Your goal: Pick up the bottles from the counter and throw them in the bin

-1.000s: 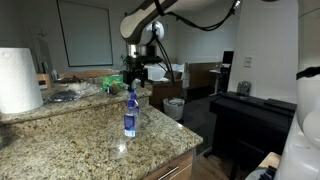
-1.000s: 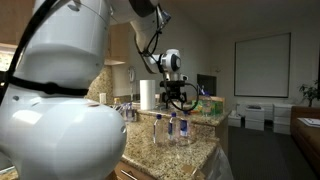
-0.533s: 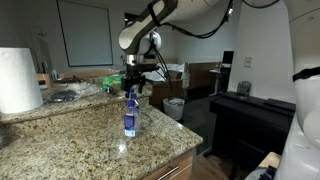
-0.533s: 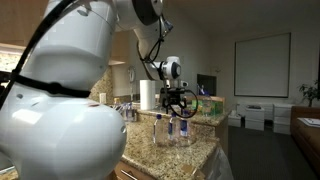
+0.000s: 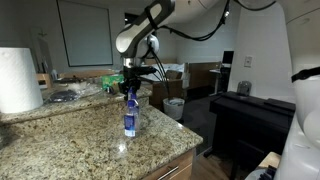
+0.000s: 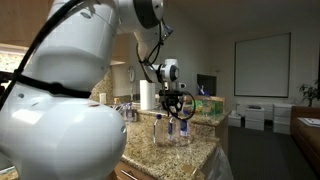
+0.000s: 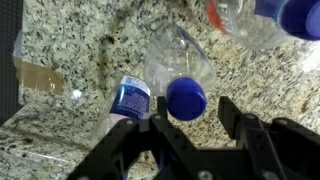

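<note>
Here the blue-labelled bottle (image 7: 180, 75) stands upright on the counter (image 7: 70, 40), cap pointing up at the spread fingers (image 7: 135, 140).

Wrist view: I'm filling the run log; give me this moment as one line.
stage: pre-grasp | gripper: open, over cap of blue-labelled bottle | red-labelled bottle: on counter nearby | held: nothing
</note>
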You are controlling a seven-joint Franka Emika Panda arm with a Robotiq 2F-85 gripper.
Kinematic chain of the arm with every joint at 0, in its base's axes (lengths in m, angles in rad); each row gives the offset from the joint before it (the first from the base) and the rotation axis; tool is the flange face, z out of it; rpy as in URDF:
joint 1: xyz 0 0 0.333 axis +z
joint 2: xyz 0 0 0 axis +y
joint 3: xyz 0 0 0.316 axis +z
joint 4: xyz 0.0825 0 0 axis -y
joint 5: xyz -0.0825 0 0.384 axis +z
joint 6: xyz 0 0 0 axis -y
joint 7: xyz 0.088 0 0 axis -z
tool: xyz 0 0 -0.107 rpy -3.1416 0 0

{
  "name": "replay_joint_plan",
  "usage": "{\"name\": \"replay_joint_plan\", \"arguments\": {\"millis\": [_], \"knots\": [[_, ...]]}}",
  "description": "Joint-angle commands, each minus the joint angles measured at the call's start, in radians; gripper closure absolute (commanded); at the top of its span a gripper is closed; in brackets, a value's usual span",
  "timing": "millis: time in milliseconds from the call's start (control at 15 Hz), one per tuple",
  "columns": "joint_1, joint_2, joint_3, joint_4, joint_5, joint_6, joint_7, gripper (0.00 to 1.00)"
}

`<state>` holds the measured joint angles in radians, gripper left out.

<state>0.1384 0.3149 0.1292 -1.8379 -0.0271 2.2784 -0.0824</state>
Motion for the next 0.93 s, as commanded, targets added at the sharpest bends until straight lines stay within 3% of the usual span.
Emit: {"name": "replay_joint_plan", "arguments": {"millis": [0, 267, 867], "knots": [[-0.006, -0.010, 0.001, -0.008, -0.002, 0.021, -0.024, 0.74], [-0.012, -0.028, -0.012, -0.017, -0.012, 0.009, -0.014, 0.99], [-0.102, -0.167, -0.075, -0.023, 0.018, -0.038, -0.068, 1.00]]}}
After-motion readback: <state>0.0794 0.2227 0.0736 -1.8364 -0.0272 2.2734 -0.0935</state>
